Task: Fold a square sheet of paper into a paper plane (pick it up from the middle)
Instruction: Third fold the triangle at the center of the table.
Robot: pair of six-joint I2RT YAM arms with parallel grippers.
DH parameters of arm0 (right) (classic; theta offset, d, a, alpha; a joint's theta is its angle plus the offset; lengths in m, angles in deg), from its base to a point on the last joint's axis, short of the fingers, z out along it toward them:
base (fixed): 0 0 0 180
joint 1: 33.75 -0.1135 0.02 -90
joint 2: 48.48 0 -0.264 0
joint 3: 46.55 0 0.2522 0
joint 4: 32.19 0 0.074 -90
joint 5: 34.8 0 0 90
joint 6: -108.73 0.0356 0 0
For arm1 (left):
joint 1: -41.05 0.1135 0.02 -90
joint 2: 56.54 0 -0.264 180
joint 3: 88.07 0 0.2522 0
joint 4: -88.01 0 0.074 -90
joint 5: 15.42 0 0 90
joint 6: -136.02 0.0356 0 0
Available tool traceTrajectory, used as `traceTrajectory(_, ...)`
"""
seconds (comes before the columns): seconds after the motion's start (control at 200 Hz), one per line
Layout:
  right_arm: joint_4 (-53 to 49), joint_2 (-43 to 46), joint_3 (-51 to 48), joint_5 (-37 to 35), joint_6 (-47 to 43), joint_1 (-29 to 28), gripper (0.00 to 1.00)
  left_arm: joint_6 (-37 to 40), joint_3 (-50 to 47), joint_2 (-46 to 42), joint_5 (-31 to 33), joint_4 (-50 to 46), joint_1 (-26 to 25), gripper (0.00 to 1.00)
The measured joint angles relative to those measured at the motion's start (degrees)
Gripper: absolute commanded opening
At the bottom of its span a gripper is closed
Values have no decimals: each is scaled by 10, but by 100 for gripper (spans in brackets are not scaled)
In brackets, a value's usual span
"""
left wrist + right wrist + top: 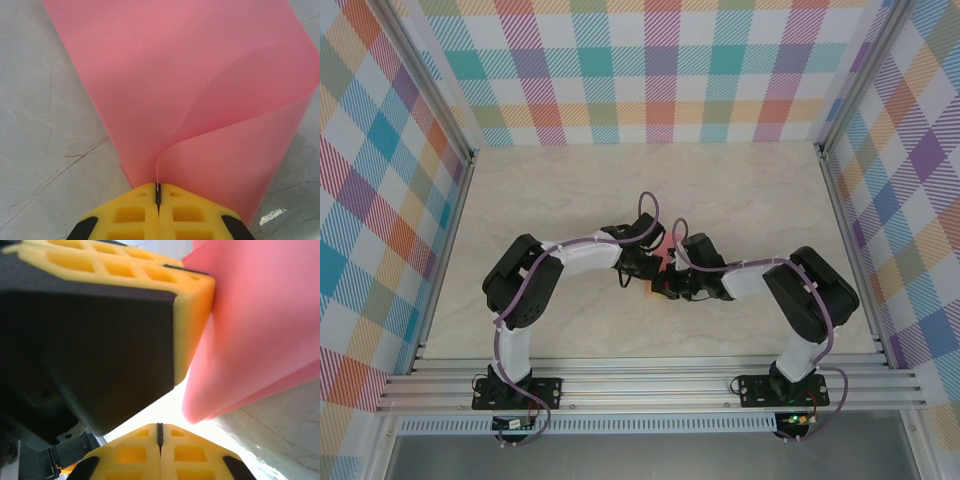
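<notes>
left gripper [158,194]: clamped on an edge of the square sheet of paper [190,90] | sheet: mid-worktop [740,200], between both arms, curled over | right gripper [160,434]: pinched closed, nothing between its jaws, just beside sheet | progress: early; sheet picked up, no crease pressed flat yet

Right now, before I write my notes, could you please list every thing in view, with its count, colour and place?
sheet of paper: one, salmon pink, curled up off the table at its middle
table: one, pale marbled beige, under both arms
walls: three, pastel plaid, at the back and both sides
metal rails: several, silver, along the near edge, under the arm bases
left arm: one, black and white, purple cable, reaching to the middle
right arm: one, same colours, reaching to the middle
left claw: one, yellow fingers, shut on the paper's edge
right claw: one, yellow fingers, shut, close beside the paper
</notes>
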Motion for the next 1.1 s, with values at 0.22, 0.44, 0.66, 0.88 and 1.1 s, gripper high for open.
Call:
traceTrajectory(0.22, 20, -13, -1, -9, 5, -5, 0, 0, 0, 0, -1, 0, 1, 0)
traceTrajectory(0.44, 36, -33, -4, -13, 7, -9, 0, 0, 0, 0, -2, 0, 1, 0)
traceTrajectory(0.66, 46, -44, -6, -14, 7, -9, 0, 0, 0, 0, -2, 1, 1, 0)
traceTrajectory(0.88, 47, -30, -16, -18, 6, -9, 0, 0, -1, 0, -2, 2, 1, 0)
traceTrajectory(1.1, 50, -19, -21, -17, 7, -16, 0, 0, -1, 0, -3, 2, 1, 0)
